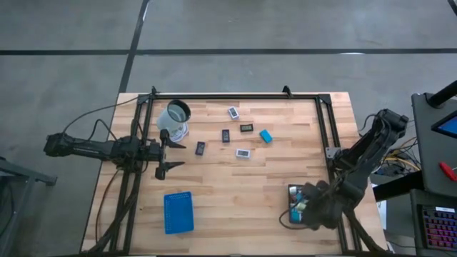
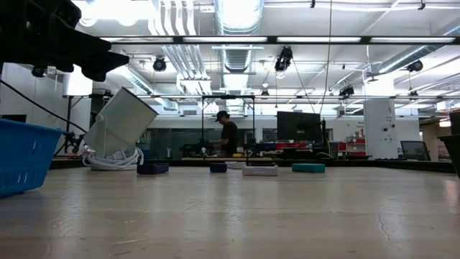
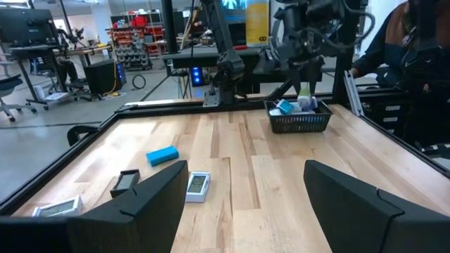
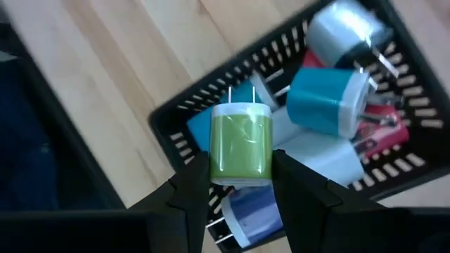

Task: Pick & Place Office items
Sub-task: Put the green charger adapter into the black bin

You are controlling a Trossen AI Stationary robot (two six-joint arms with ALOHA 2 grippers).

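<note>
While the right gripper pinches the green charger block by its flat sides above the black tray's corner, it looks light, rigid and slick; the left gripper waits wide open.

I'm watching the whole surface from straight overhead, while the low camera is looking level across it into the room behind. My left wrist camera is facing across the wood toward the black tray, which my right wrist camera is viewing from close above, so they're sharing it.
</note>
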